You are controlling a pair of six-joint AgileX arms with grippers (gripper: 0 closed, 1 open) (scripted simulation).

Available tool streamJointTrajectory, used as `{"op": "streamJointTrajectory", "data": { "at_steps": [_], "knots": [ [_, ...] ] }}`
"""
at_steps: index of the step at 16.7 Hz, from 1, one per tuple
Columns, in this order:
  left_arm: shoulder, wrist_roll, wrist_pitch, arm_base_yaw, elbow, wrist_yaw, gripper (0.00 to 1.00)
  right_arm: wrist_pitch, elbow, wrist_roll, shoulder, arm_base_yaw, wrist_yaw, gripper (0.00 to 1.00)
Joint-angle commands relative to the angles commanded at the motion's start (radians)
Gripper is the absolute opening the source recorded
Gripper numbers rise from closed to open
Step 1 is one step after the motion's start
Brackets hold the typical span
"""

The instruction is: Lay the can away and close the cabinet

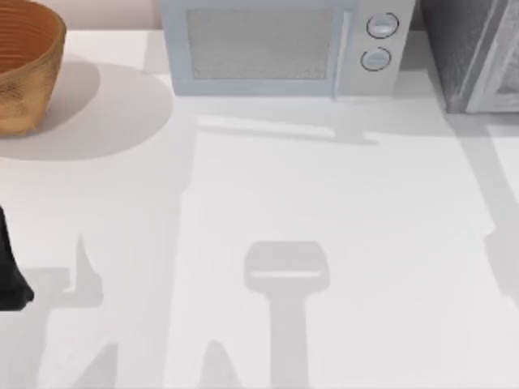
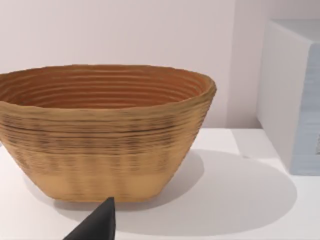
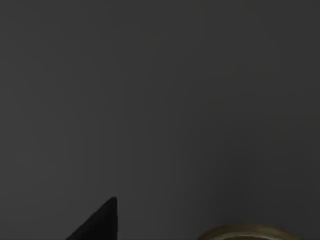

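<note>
Dull-gold can top point(image 3: 248, 233) sits just beside our right tool's black fingertip point(image 3: 102, 220); tool's grip state we can't tell.

So the can point(image 3: 247, 233) is barely peeking into the right wrist view: all you get is a curved sliver of its dull gold top rim, sitting in front of a flat dark grey surface. The rim looks level, so it seems upright, but the body and label are out of sight. The cabinet point(image 1: 474, 53) is at the far right corner of the table in the top view, a grey box with a lighter panel on its right side. Can't tell if its door is open or shut.
</note>
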Motion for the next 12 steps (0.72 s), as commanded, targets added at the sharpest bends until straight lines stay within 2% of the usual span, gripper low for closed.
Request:
{"op": "streamJointTrajectory", "data": {
  "at_steps": [5,12],
  "knots": [
    [0.000,0.000,0.000,0.000,0.000,0.000,1.00,0.133,-0.387,-0.033,-0.338,-0.013,-0.049,1.00],
    [0.000,0.000,0.000,0.000,0.000,0.000,1.00,0.345,-1.171,-0.060,-0.938,-0.043,-0.111,1.00]
  ]
}}
